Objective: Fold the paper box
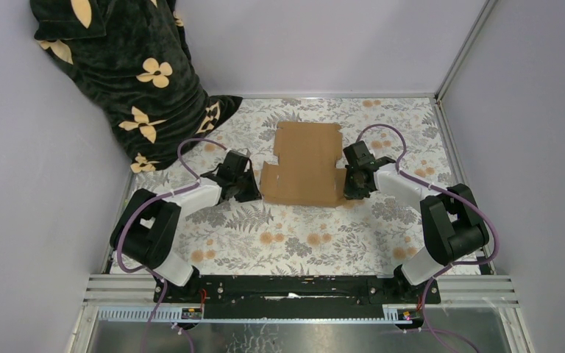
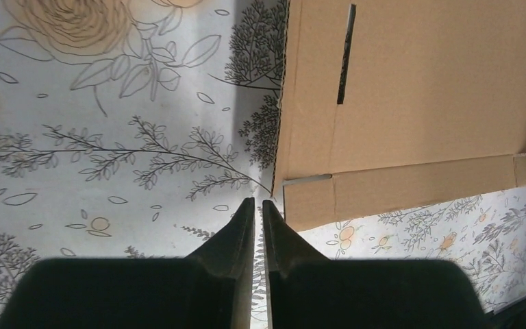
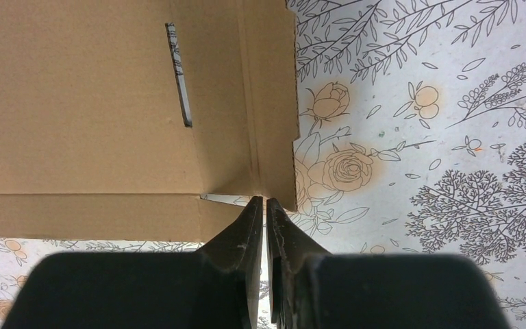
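The paper box [image 1: 305,163] is a flat brown cardboard sheet lying on the flower-patterned table, with slots and side flaps showing. My left gripper [image 1: 248,185] sits low at the sheet's near left corner. In the left wrist view its jaws [image 2: 258,203] are shut with only a thin slit between them and hold nothing, and the paper box [image 2: 418,89] lies just to their right. My right gripper [image 1: 353,184] is at the near right corner. It [image 3: 265,200] is shut, its tips meeting the near edge of the right side flap [image 3: 274,103], which is slightly raised.
A dark cloth with cream flowers [image 1: 129,70] hangs over the back left corner. Grey walls close in the table on the left, back and right. A metal rail [image 1: 301,283] carrying both arm bases runs along the near edge.
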`<state>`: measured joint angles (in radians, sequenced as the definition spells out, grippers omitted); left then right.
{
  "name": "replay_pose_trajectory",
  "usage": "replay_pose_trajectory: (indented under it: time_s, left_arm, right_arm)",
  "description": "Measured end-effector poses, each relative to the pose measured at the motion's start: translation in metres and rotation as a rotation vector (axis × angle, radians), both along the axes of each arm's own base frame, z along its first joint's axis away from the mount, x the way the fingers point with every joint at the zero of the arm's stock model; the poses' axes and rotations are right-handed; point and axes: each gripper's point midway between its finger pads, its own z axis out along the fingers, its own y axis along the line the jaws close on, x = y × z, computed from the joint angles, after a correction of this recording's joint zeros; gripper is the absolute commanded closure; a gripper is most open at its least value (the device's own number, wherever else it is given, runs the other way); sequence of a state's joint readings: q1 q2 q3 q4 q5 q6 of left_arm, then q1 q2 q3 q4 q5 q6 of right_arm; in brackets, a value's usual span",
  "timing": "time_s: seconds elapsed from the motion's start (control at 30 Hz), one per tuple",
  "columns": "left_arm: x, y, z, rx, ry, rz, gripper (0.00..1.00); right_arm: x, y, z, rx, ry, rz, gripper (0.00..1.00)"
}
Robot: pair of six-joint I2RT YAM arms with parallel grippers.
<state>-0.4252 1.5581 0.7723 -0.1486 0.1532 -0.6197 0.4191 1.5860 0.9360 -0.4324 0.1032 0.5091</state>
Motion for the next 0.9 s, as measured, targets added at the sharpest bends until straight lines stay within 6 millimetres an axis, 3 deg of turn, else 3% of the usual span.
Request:
replay_pose_trajectory:
  time_s: [0.67, 0.9]
  left_arm:
    - [-0.005, -0.016, -0.002, -0.017, 0.005, -0.016, 0.88]
    - [-0.002, -0.033, 0.01, -0.032, -0.024, -0.043, 0.88]
  right_arm:
    - [0.002, 0.005, 0.003, 0.019, -0.003, 0.011, 0.87]
    - [0.007, 0.015, 0.011, 0.029, -0.025, 0.029, 0.87]
